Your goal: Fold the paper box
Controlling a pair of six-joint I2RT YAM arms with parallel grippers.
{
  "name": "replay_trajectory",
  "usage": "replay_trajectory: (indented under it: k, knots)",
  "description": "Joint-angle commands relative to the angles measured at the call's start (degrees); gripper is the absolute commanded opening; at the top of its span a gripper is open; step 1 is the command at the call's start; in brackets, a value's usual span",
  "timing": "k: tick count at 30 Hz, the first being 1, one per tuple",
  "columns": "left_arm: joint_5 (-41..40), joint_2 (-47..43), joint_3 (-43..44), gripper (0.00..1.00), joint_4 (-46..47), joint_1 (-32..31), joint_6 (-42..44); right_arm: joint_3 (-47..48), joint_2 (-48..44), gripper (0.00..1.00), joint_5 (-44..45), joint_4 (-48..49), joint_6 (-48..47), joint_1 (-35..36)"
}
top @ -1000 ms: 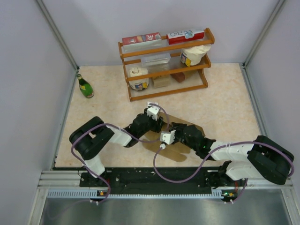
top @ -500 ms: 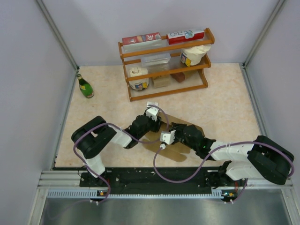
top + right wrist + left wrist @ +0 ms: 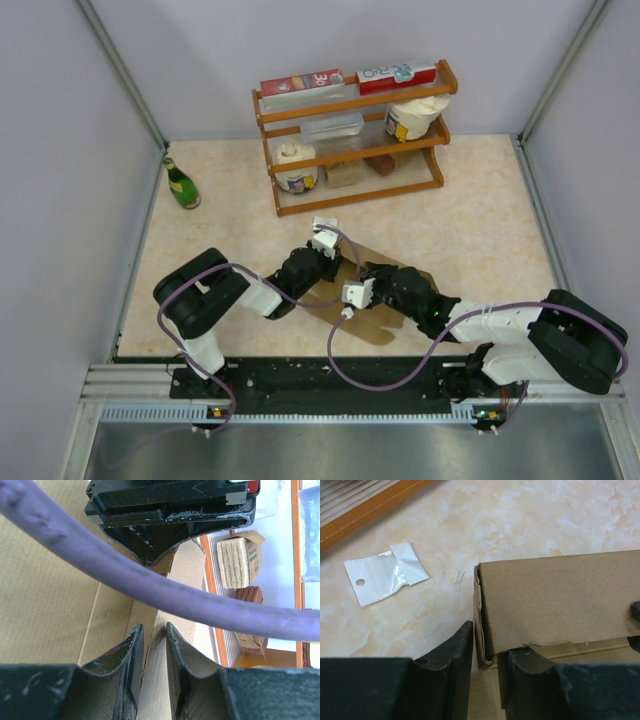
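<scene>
Between left gripper [image 3: 486, 642] and right gripper [image 3: 154, 628], paper box [image 3: 555, 600], long axis left-to-right, slanting

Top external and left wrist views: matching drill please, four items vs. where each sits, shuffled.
1 green bottle
2 red cartons
3 paper box
4 clear plastic bag

A on top of the wooden rack
B flat on the table, left of the cardboard edge
C at the table's far left edge
D mid-table, nearer than the rack

Pairs: 1-C, 2-A, 3-D, 4-B
</scene>
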Motion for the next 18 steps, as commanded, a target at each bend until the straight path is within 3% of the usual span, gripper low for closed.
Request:
replay_trajectory:
  k: [1,16,18]
  knots:
    - [-2.6,0.4,-0.1,0.27,4.6,-0.6,0.0,1.5,-0.9,0.24,-1.8,-2.2,2.0,0.8]
    - [-7.7,1.0,1.8,0.02,2.9,-2.3,0.8,2.9,-1.4,0.26,-4.4,-4.3,4.5,0.8]
    - [-7.9,1.1,1.8,0.03,2.7,-2.4,0.9,2.9,-1.4,0.26,-4.6,-4.4,4.6,0.8]
